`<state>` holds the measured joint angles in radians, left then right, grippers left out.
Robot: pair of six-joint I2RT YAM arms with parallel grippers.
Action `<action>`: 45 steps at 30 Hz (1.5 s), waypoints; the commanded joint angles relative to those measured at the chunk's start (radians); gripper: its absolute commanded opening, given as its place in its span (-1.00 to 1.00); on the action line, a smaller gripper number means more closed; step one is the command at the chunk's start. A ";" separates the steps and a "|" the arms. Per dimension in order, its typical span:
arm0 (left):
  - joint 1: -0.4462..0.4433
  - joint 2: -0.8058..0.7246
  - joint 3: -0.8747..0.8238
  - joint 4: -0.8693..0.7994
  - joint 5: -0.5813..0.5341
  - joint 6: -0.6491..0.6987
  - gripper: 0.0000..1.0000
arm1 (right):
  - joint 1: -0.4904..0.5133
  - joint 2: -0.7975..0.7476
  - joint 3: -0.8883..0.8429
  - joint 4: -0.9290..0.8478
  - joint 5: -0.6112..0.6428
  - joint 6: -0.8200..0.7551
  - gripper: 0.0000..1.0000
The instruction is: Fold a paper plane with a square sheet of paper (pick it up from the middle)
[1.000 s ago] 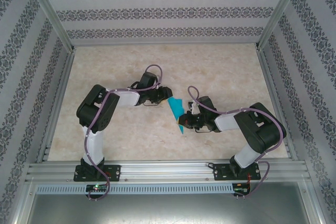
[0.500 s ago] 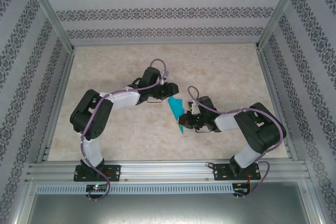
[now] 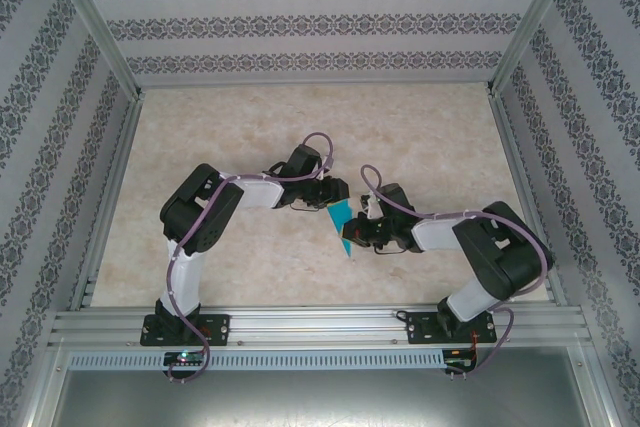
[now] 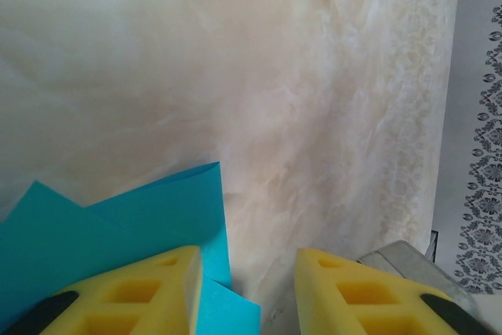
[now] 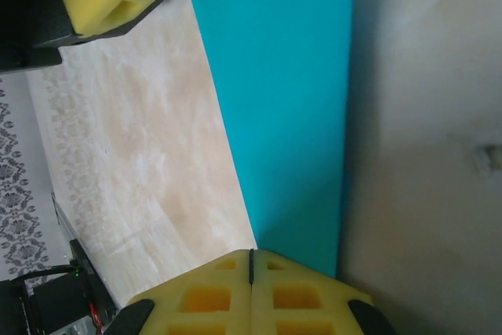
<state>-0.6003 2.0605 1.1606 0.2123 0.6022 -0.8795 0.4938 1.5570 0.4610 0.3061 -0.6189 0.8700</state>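
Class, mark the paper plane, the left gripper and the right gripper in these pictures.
paper plane [image 5: 282, 115]: right wrist view, middle of the teal face.
left gripper [image 4: 249, 264]: left wrist view, gap between yellow fingertips.
right gripper [image 5: 251, 255]: right wrist view, seam where fingertips meet.

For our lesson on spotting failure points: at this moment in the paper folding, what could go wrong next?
1. The right gripper is shut on one narrow end of the teal paper, so the raised paper could slip or twist loose.
2. The left gripper is open, with the paper lying to one side of its gap rather than in it. Closing here may miss the edge or crumple it.
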 commanded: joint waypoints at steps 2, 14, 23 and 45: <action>0.005 0.011 -0.042 -0.057 -0.065 0.010 -0.26 | 0.020 -0.074 0.076 -0.109 0.034 0.012 -0.88; 0.005 0.012 -0.052 -0.040 -0.075 -0.013 -0.28 | 0.025 0.145 0.102 -0.034 0.046 0.041 -0.88; 0.005 0.015 -0.061 -0.062 -0.108 -0.023 -0.33 | 0.040 0.034 0.037 -0.110 0.042 0.001 -0.84; 0.007 0.020 -0.049 -0.088 -0.108 -0.015 -0.35 | 0.081 -0.269 -0.141 -0.202 0.056 0.040 -0.81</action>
<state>-0.6006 2.0541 1.1381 0.2310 0.5648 -0.9058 0.5632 1.3407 0.2974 0.2047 -0.5892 0.9131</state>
